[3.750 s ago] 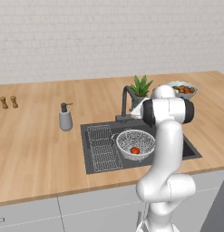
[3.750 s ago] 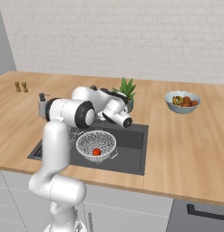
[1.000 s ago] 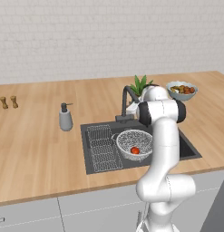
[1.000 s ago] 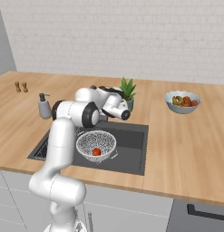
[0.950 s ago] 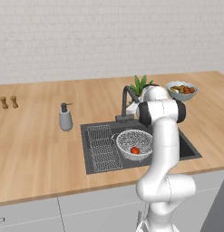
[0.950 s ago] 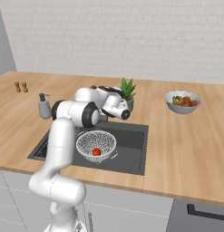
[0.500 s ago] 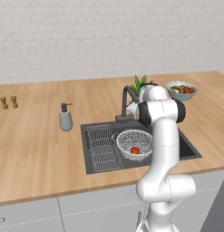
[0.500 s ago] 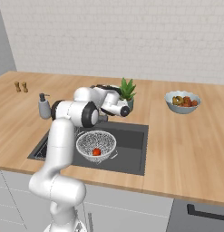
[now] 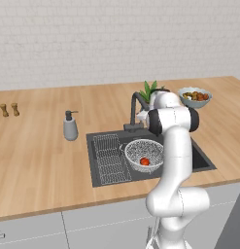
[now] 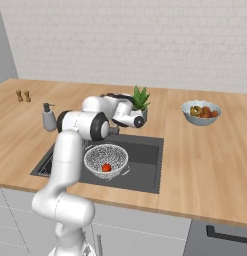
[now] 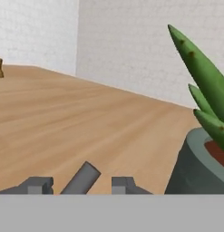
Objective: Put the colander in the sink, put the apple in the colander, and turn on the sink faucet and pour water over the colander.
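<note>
The silvery mesh colander (image 9: 144, 153) (image 10: 105, 160) sits in the dark grey sink (image 9: 199, 154) (image 10: 145, 167), and the red apple (image 9: 145, 161) (image 10: 106, 168) lies inside it. The dark angular faucet (image 9: 134, 106) rises at the sink's back edge, and I see no water. My hand is up behind the sink beside the faucet, mostly hidden by my own arm in the base views. In the hand view my gripper (image 11: 81, 186) is open, with a dark grey rod (image 11: 82, 176) slanting between the fingertips (image 11: 41, 185) and touching neither.
A potted plant (image 9: 150, 90) (image 10: 140, 100) (image 11: 199, 158) stands close on the hand's right. The soap dispenser (image 9: 70, 127) (image 10: 48, 117) is left of the sink, the fruit bowl (image 9: 195, 96) (image 10: 201, 112) to its right. Two shakers (image 9: 9, 109) (image 10: 22, 95) stand far left. A wire rack (image 9: 109, 158) lies in the sink.
Over the last seconds my wrist has swung up from above the sink and back toward the faucet and plant. The colander and apple have not moved.
</note>
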Robot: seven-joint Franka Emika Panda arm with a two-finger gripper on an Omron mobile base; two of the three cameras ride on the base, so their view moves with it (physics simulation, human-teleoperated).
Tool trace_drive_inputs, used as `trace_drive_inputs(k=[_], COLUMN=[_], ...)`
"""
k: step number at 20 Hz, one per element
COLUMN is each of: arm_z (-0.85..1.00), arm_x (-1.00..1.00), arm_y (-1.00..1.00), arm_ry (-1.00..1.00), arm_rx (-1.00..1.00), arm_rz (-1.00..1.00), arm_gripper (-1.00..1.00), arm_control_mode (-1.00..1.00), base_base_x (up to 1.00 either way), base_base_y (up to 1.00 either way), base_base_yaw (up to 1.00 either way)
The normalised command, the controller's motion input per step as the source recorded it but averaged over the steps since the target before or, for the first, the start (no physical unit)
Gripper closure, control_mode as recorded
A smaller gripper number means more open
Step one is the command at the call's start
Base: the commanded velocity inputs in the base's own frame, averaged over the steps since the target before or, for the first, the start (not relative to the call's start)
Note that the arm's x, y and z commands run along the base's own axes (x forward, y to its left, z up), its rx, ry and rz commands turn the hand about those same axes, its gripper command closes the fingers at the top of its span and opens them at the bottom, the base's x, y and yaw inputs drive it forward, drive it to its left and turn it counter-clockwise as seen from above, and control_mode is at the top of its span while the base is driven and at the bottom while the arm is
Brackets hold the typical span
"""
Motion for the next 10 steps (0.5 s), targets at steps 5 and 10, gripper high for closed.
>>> trace_drive_inputs(k=[5,10], arm_z=[-0.23,-0.24], arm_x=[0.00,0.00], arm_y=[-0.93,-0.94], arm_ry=[0.01,0.01], arm_rx=[0.03,0.03], arm_rz=[0.00,0.00], arm_gripper=[1.00,1.00], arm_control_mode=[-1.00,-1.00], base_base_x=[0.00,0.00], base_base_y=[0.00,0.00], base_base_yaw=[0.00,0.00])
